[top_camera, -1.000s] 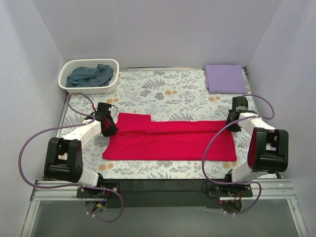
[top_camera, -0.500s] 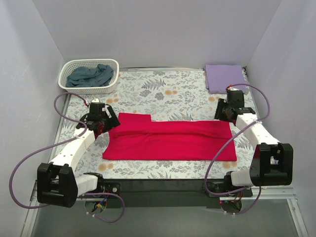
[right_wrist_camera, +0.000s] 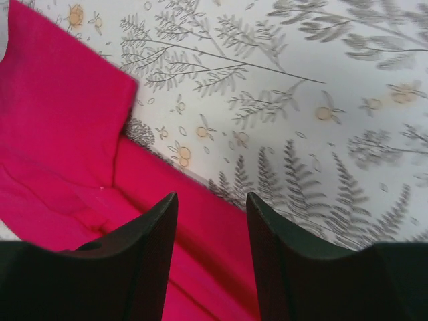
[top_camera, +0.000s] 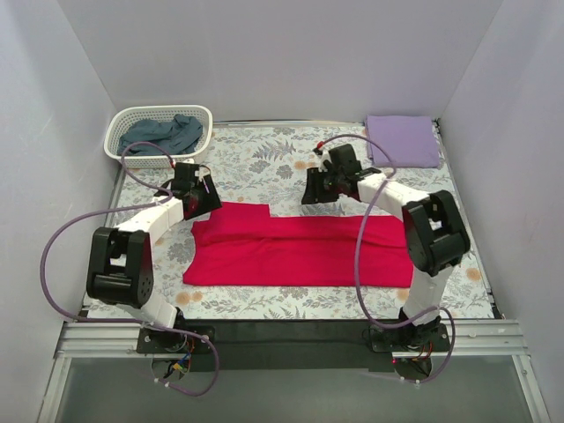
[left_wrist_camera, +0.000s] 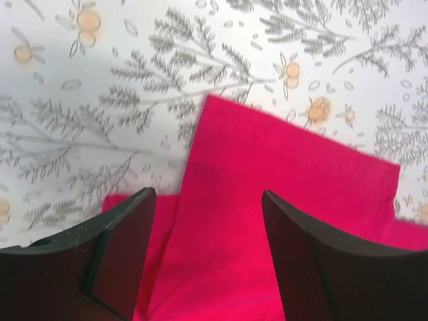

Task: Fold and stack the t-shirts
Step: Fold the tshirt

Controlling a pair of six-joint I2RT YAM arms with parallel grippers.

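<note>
Left gripper (top_camera: 196,192): jaws spread, nothing between them. The left wrist view shows the left gripper (left_wrist_camera: 207,224) above the squared corner of the red t-shirt (left_wrist_camera: 234,174), with no cloth pinched. A second ago it sat lower, against the shirt's left end; it has since let go and shifted to the far-left corner.

Right gripper (top_camera: 314,189): jaws likewise apart and empty. It has swung from the shirt's right end across to the far edge near the middle. The right wrist view shows the right gripper (right_wrist_camera: 209,217) over the boundary between red cloth (right_wrist_camera: 60,120) and the floral table covering (right_wrist_camera: 301,100).

Red t-shirt (top_camera: 300,251): lies flat as a long band across the middle of the covering (top_camera: 291,167), a squared flap standing out at its far-left corner. Its outline is nearly as before; the right end is partly hidden by the right arm.

Lavender t-shirt (top_camera: 403,141): folded, far-right corner. Blue-grey t-shirt (top_camera: 163,134): crumpled in the white basket (top_camera: 157,159), far left.

Assessment: the lengthwise fold appears complete and released. Both arms appear to be repositioning for a fresh hold along the far edge. The crosswise folds and the stacking on the lavender shirt remain outstanding.
</note>
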